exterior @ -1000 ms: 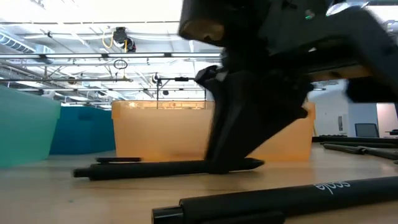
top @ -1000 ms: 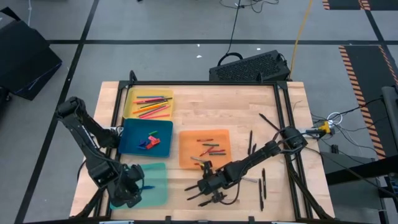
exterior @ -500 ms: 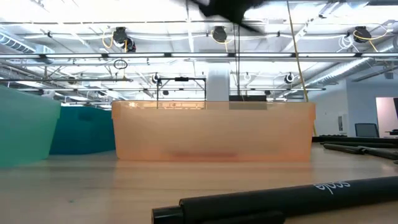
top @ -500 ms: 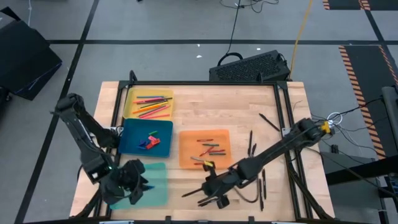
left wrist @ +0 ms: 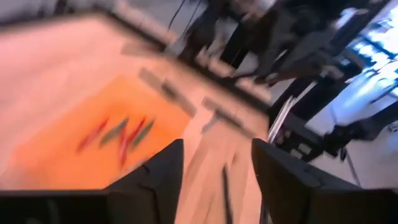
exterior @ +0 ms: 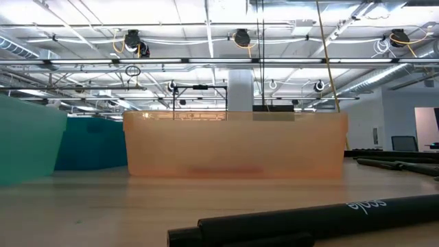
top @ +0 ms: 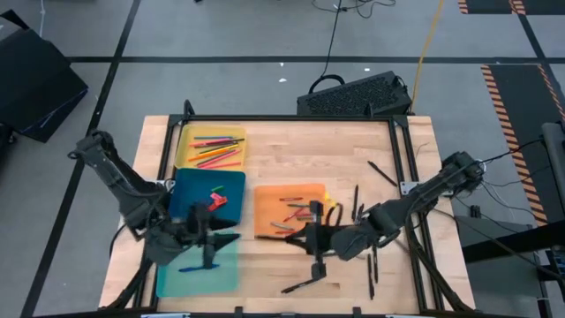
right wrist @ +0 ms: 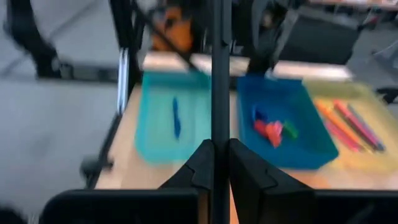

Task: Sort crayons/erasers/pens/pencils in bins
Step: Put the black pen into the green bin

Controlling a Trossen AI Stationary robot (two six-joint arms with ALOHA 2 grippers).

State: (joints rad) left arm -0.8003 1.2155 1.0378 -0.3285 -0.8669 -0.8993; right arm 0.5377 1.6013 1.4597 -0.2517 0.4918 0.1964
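My right hand [top: 311, 240] is clamped on a black pen [right wrist: 219, 81], held up off the counter [top: 300, 146] just in front of the orange bin [top: 265, 196]. In my right wrist view the pen stands straight up between my fingers [right wrist: 200, 163], its long axis running away from me toward the teal bin [right wrist: 155, 118]. That bin lies well across from this hand, past the orange bin's near edge, so I judge the carry has to go sideways toward my left. My left hand [top: 208, 246] hangs over the teal bin's edge, fingers [left wrist: 155, 177] spread wide and holding nothing; it is the nearer one to that bin, but the pen is mine.

The teal bin holds one blue pen [right wrist: 176, 117]. The dark blue bin [right wrist: 292, 118] holds erasers [right wrist: 272, 129], the yellow bin [top: 187, 141] holds pencils [top: 214, 150], and the orange bin holds crayons [top: 296, 212]. More black pens [top: 373, 261] lie loose on the counter beside my right arm.
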